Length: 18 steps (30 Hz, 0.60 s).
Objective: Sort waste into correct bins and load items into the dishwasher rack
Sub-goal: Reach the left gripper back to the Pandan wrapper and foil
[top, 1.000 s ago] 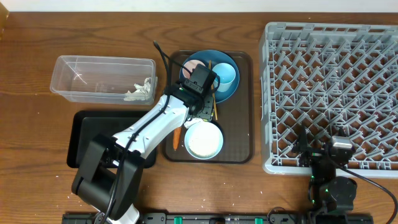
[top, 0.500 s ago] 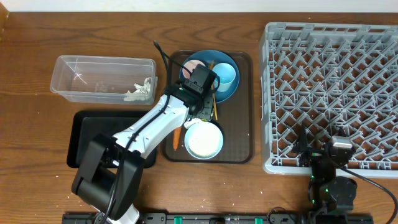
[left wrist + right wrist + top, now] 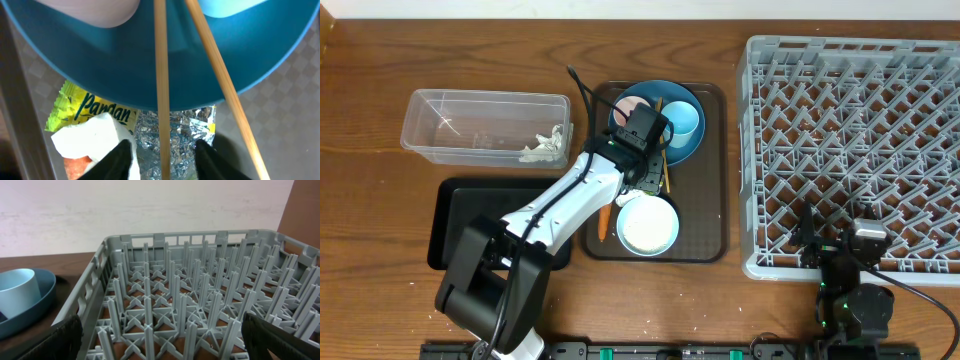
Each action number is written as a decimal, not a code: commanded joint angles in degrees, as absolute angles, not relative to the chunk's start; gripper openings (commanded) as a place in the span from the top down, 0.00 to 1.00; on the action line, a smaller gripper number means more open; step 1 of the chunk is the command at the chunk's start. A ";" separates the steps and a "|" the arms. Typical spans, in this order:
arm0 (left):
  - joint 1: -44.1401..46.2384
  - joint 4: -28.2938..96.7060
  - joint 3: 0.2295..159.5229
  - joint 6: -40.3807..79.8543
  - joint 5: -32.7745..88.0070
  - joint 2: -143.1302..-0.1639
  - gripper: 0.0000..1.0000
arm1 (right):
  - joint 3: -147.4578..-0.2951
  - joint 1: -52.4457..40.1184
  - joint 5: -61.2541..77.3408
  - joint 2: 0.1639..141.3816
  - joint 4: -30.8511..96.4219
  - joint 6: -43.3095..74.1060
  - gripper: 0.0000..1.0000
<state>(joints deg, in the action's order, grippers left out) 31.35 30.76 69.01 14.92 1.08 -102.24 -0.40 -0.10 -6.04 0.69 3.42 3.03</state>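
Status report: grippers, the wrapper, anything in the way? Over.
Left gripper open, low over the wrapper. Right gripper open, by the rack. One chopstick crosses the wrapper, right under the left gripper.

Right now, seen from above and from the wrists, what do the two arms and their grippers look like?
The left arm has white links with black joints, and a black cable loops off near its wrist. The left gripper has black fingers. The right arm is all black, with a small green light at its base; the right gripper has dark, textured fingers.
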 commanded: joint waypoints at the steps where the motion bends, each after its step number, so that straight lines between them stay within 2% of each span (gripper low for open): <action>1: 31.46 30.74 68.53 15.05 0.40 -102.43 0.49 | -0.30 -0.93 -6.44 0.49 3.60 3.81 0.01; 10: 31.46 31.42 68.53 18.96 1.02 -102.35 0.32 | -0.30 -0.93 -6.44 0.49 3.60 3.81 0.01; 18: 31.46 34.44 68.58 18.65 1.04 -102.02 0.33 | -0.30 -0.93 -6.44 0.49 3.60 3.81 0.01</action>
